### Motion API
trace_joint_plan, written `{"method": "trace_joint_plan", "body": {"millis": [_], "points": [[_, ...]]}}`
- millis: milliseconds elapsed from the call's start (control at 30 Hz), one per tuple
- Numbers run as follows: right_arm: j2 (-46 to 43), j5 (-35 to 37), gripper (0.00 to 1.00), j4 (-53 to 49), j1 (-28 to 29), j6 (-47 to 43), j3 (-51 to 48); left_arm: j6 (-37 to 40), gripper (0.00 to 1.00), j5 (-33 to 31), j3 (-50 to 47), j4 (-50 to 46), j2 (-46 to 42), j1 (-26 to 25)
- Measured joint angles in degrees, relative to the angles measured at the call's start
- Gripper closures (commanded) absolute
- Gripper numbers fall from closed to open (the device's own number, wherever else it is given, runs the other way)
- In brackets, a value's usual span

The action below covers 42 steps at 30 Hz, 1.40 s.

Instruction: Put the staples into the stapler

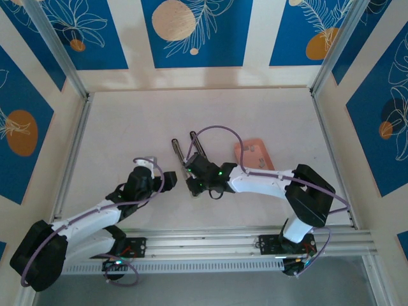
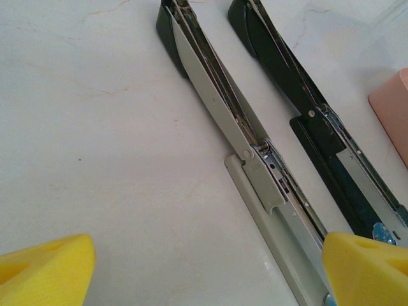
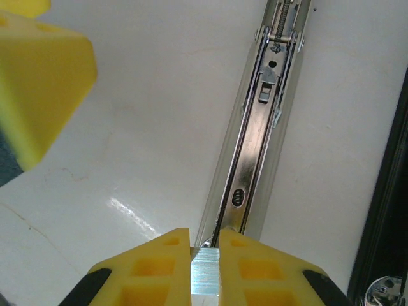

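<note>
- Two arms are bolted to an aluminium rail [image 1: 210,241] at the near edge of the pale, faintly veined desk [image 1: 127,127].
- The left arm [image 1: 89,220] has a white shell, black joints and a lilac cable. It lies low and reaches away and to the right.
- The right arm [image 1: 261,180] folds at its elbow and stretches left across the desk. Both wrists are near the desk's middle.
- The left jaws are spread wide and grip nothing. Their two yellow foam pads [image 2: 44,268] sit at opposite lower corners of the left wrist view, one of them in front of the staplers' near ends.
- The right jaws are pinching one staple strip [image 3: 205,280], a brushed silvery block. It is held between two yellow pads with square pockets [image 3: 159,271], at the near end of the grey stapler's open channel.
- Two long staplers lie side by side, nearly parallel, close but apart.
- The grey stapler [image 2: 210,95] has a pale base, a black far tip and a shiny steel channel with a spring.
- The black stapler [image 2: 280,64] lies to its right, glossy, with a metal track.
- One salmon-pink rectangular tray [image 1: 264,148] lies flat near the black stapler's right side, beyond the right forearm. The greyish patches [image 1: 250,153] on it are too small to count.
- Farthest away, cream walls carry blue panels [image 1: 191,32] with white leaves and orange discs.
</note>
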Motion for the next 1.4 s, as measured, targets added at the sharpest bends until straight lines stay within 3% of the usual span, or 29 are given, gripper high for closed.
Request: {"method": "trace_joint_plan", "body": {"millis": [1400], "points": [[2.64, 0.02, 0.86, -0.59, 0.2, 0.0, -0.02, -0.42, 0.09, 0.0, -0.02, 0.0, 0.02, 0.0]]}}
